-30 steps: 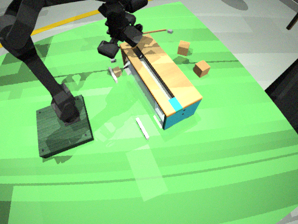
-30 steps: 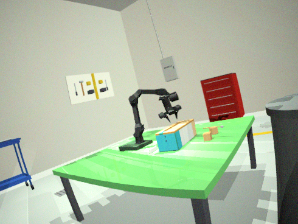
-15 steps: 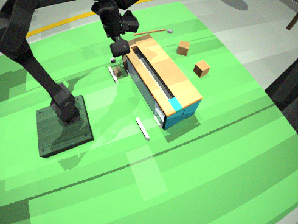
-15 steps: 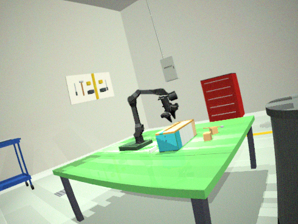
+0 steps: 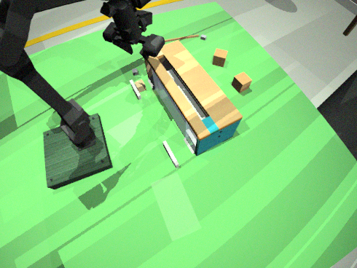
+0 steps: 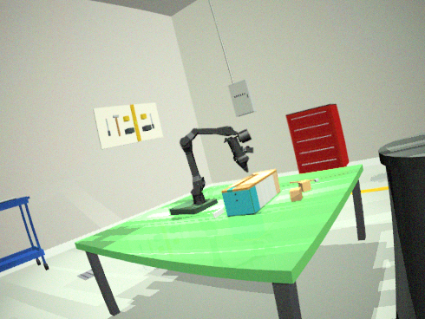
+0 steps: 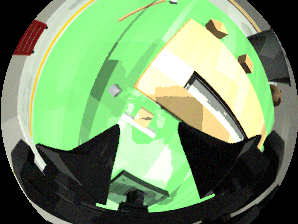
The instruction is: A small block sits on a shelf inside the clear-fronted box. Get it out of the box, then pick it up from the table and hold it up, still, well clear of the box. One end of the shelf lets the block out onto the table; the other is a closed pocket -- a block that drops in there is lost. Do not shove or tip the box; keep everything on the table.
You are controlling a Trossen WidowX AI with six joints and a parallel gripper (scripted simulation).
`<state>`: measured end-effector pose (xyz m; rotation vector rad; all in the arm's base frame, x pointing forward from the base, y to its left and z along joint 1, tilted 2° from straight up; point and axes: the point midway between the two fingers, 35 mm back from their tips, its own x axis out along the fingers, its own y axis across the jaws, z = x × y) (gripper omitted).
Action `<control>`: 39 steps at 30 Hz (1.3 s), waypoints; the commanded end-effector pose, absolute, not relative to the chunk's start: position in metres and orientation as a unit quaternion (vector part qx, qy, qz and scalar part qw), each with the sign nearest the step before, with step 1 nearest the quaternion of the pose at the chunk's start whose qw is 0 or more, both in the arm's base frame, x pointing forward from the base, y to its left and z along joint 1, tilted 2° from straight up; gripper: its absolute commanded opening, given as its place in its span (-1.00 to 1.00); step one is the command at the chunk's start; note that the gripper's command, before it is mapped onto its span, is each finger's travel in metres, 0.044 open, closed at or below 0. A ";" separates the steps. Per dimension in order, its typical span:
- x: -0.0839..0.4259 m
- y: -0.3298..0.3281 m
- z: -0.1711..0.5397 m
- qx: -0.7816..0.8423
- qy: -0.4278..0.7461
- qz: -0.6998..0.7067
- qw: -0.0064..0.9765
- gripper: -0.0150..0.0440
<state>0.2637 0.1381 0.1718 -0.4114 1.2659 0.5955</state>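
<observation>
"What's in the room?"

"Two pale walls meeting at a corner, and a grey floor with a yellow line. Then one green counter, banded with light and shadow"

"And the furniture?"

"One black bin, one red cabinet with five pale drawer lines, one blue cart"

"Any writing?"

"Dark lettering on the grey wall panel, too small to read"

"On the counter, biggest first?"

"One black arm, then one box, wood-topped with a long slot and a blue end"

"Where are the fingers?"

"Above the counter, near the box's end away from the blue. They're apart, with nothing between them"

"Smaller things?"

"Two white strips, one thin stick, two wooden cubes across the box from the base"

"And the task's block?"

"Out of the box, on the counter, between the box and one strip, just beside that strip. Last, two small grey bits: one by the stick's end, one near the block"
</observation>
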 end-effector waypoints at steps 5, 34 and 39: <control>0.251 0.139 0.173 -0.606 0.340 0.477 0.538 0.47; 0.242 0.141 0.180 -0.853 -0.023 0.522 0.005 0.47; 0.242 0.141 0.180 -0.853 -0.028 0.521 -0.004 0.47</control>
